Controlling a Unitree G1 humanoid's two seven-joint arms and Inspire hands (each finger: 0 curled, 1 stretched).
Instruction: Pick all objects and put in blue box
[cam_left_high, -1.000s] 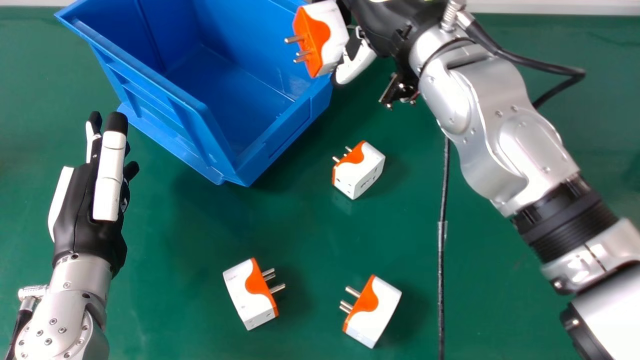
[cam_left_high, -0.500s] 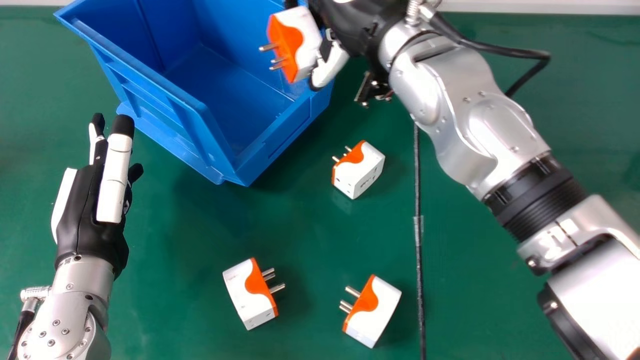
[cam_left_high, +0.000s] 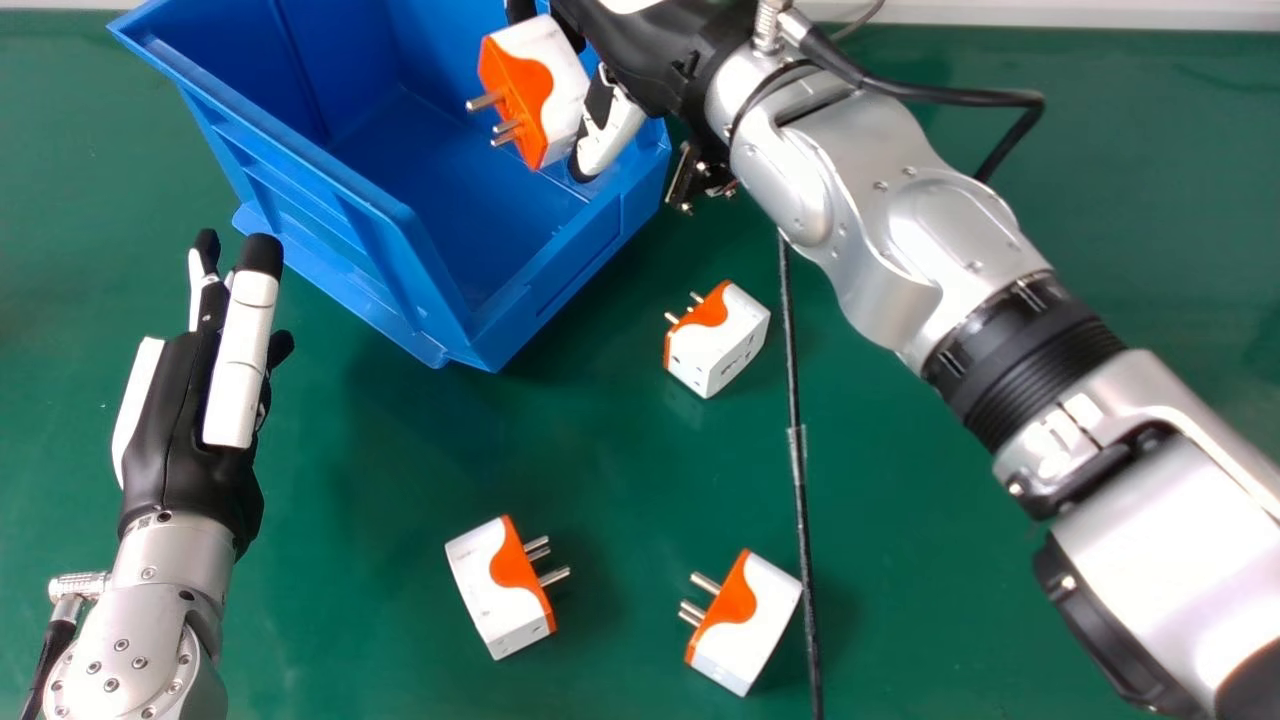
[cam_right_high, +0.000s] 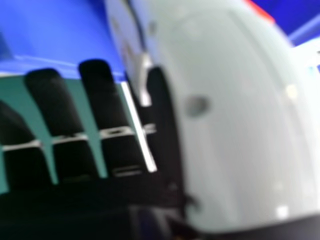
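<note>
My right hand (cam_left_high: 640, 50) holds a white and orange plug adapter (cam_left_high: 560, 85) over the right part of the blue box (cam_left_high: 330, 190), its metal pins pointing left. In the right hand view the adapter (cam_right_high: 240, 115) is large and close beside the dark fingers of my right hand (cam_right_high: 60, 110). Three more adapters lie on the green table: one (cam_left_high: 725, 340) right of the box, one (cam_left_high: 495, 590) nearer and left, one (cam_left_high: 755, 620) nearer and right. On the left, my left hand (cam_left_high: 180, 420) is open with straight fingers, in front of the box.
A thin black cable (cam_left_high: 797, 480) runs down the table (cam_left_high: 960, 610) beside the right-hand adapter, below the right forearm. A pale edge (cam_left_high: 1100, 14) borders the table's far side.
My right hand has moved left with the adapter, from the box's right rim to over its inside. My left hand has shifted slightly right. The cable has swung left too.
</note>
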